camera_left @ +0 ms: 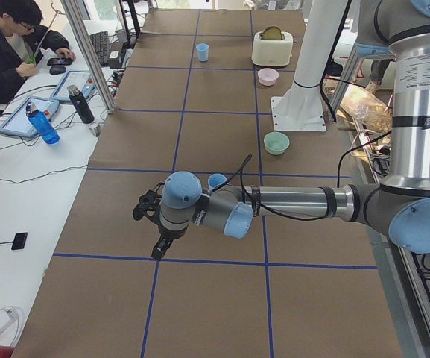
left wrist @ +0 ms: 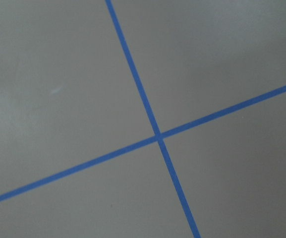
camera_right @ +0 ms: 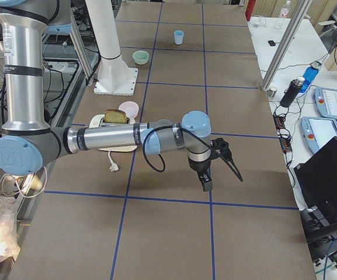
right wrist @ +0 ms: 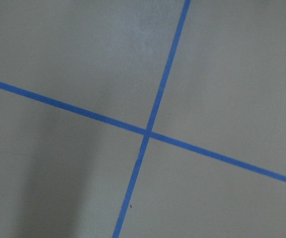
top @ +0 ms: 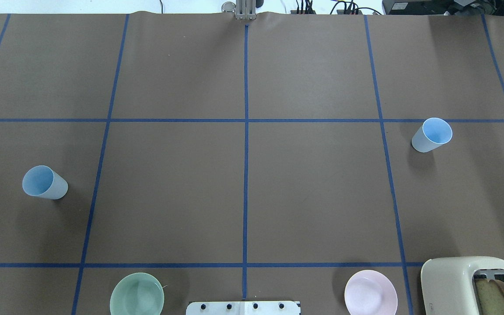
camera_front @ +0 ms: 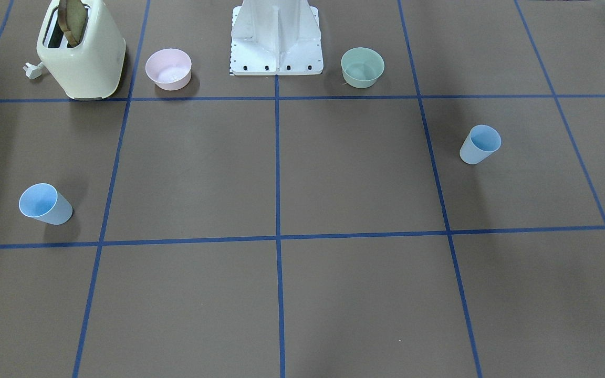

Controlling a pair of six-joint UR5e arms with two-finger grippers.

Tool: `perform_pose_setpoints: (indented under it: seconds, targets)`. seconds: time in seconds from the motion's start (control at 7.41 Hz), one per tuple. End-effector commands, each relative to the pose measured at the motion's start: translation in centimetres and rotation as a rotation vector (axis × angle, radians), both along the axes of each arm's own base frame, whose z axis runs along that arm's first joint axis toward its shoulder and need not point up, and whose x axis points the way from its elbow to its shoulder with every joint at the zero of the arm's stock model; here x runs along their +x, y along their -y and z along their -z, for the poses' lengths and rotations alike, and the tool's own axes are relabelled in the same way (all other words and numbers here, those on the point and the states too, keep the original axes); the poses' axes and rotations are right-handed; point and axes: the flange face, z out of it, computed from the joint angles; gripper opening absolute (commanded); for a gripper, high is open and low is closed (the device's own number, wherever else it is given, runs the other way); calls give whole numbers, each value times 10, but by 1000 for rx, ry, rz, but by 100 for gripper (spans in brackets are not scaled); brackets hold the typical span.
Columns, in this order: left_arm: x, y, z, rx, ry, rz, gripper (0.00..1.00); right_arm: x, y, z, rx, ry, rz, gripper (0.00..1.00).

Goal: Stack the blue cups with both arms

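Note:
Two light-blue cups stand upright and far apart on the brown table. One cup (top: 44, 182) is on the robot's left side (camera_front: 480, 144); in the exterior left view it (camera_left: 217, 181) peeks out behind the left arm. The other cup (top: 431, 134) is on the right side (camera_front: 45, 205) and shows far off in the exterior left view (camera_left: 202, 51). The left gripper (camera_left: 149, 231) hangs high above the table. The right gripper (camera_right: 201, 177) does too. Both show only in the side views, and both are open. The wrist views show only tape lines.
A cream toaster (top: 470, 286) with a slice of bread stands at the near right by a pink bowl (top: 370, 292). A mint-green bowl (top: 137, 294) sits near left. The white pedestal (camera_front: 276, 37) stands between the bowls. Blue tape lines grid the table.

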Motion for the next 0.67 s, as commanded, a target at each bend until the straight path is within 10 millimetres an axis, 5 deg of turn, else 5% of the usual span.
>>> perform_pose_setpoints:
  seconds: [0.0, 0.27, 0.54]
  targets:
    - [7, -2, 10, 67, -96, -47, 98, 0, 4, 2, 66, 5, -2, 100]
    - [10, 2, 32, 45, -142, 5, 99, -2, 6, 10, 44, 36, -48, 100]
    - [74, 4, 59, -149, -239, 53, 98, -23, 8, 13, -16, 70, -83, 100]
